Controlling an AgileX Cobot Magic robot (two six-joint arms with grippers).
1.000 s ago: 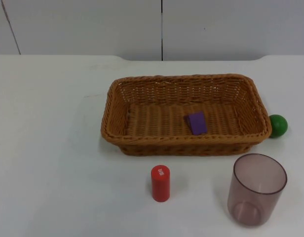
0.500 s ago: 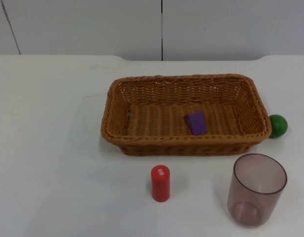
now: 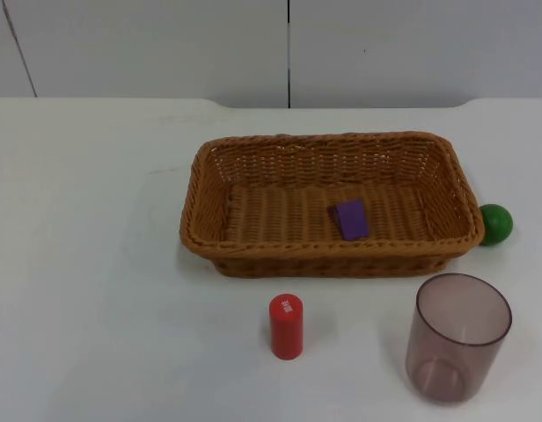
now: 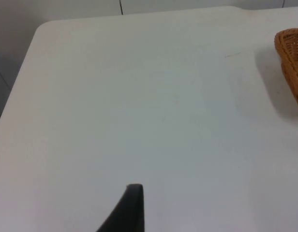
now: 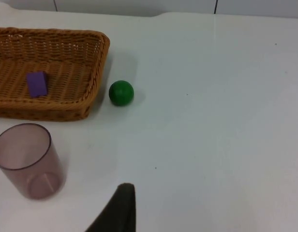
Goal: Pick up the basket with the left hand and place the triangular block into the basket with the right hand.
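A brown wicker basket rests on the white table, a little right of the middle. A purple block lies flat on its floor, toward the right end. The right wrist view takes in the basket with the purple block inside it. My left gripper waits over bare table well off the basket's left end, whose rim is far from it. My right gripper waits over the table off the basket's right end, apart from everything.
A green ball sits against the basket's right end, seen as well from the right wrist. In front of the basket stand a red cylinder and a tinted clear cup. The grey partition wall runs behind the table.
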